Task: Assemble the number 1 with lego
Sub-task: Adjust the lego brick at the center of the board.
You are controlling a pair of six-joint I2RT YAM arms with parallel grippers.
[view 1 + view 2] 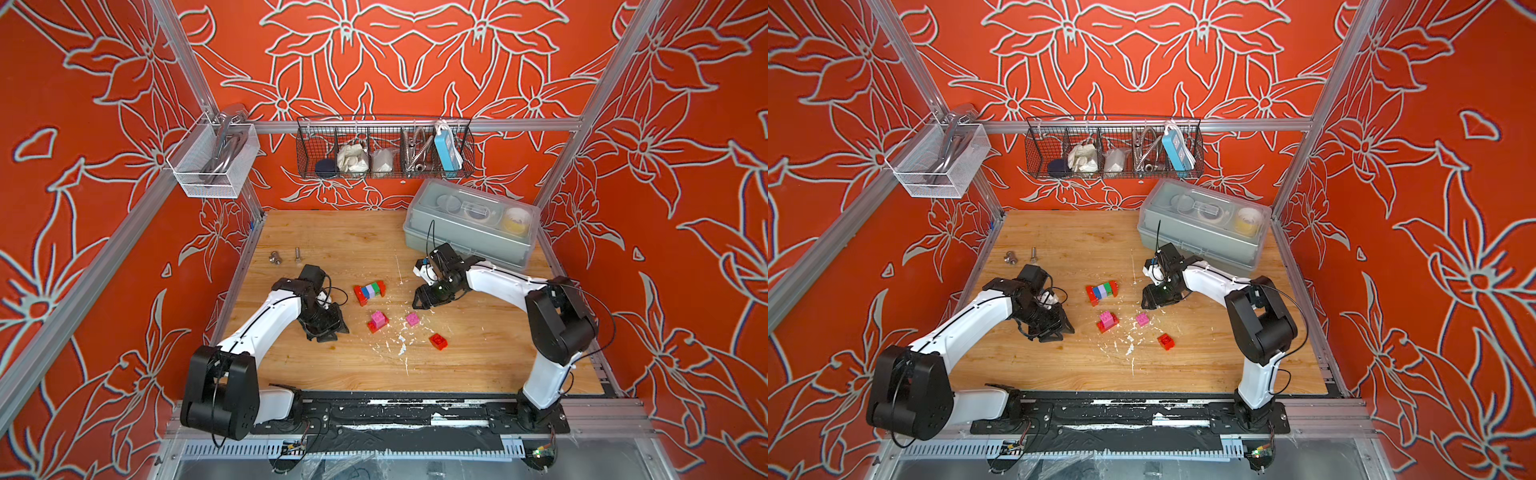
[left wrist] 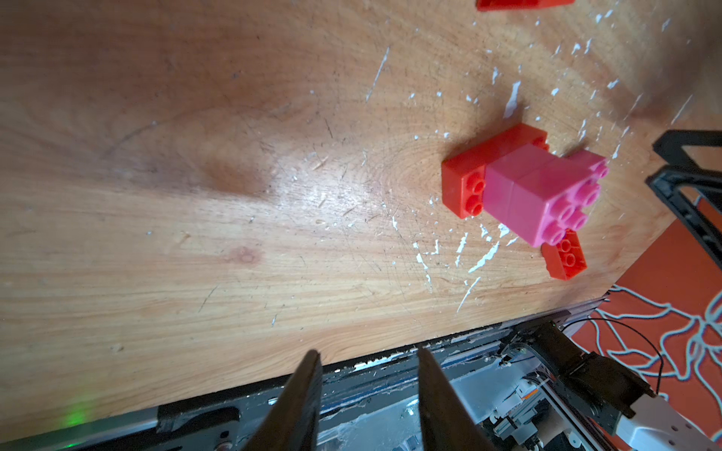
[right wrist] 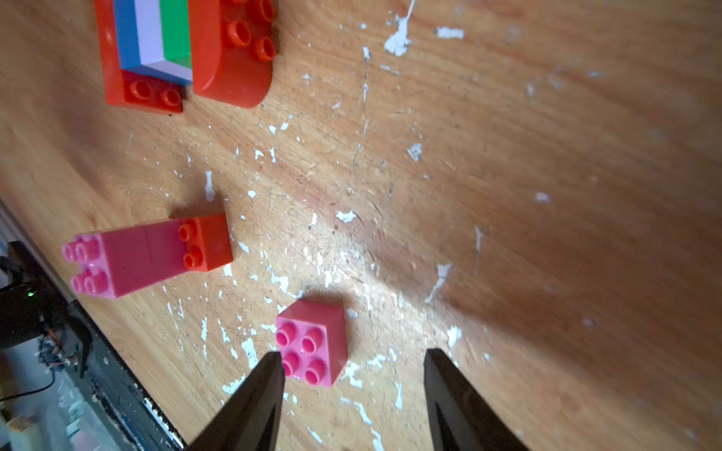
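Right wrist view: the right tool (image 3: 351,353) has its jaws apart and empty, with a single pink brick (image 3: 310,341) on the bench (image 3: 508,156) just beside one tip, probably the next pick. The left tool (image 2: 369,351) also gapes empty, held clear of the pink-on-red stack (image 2: 523,187). The striped assembly (image 1: 369,291) lies flat mid-bench, likely so the numeral builds sideways

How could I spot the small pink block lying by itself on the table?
On the wooden table, find the right pincer near the middle. The pink brick lies just ahead of its tips, four studs facing up. Unlike the pink stack beside it, it is single and joined to nothing red.
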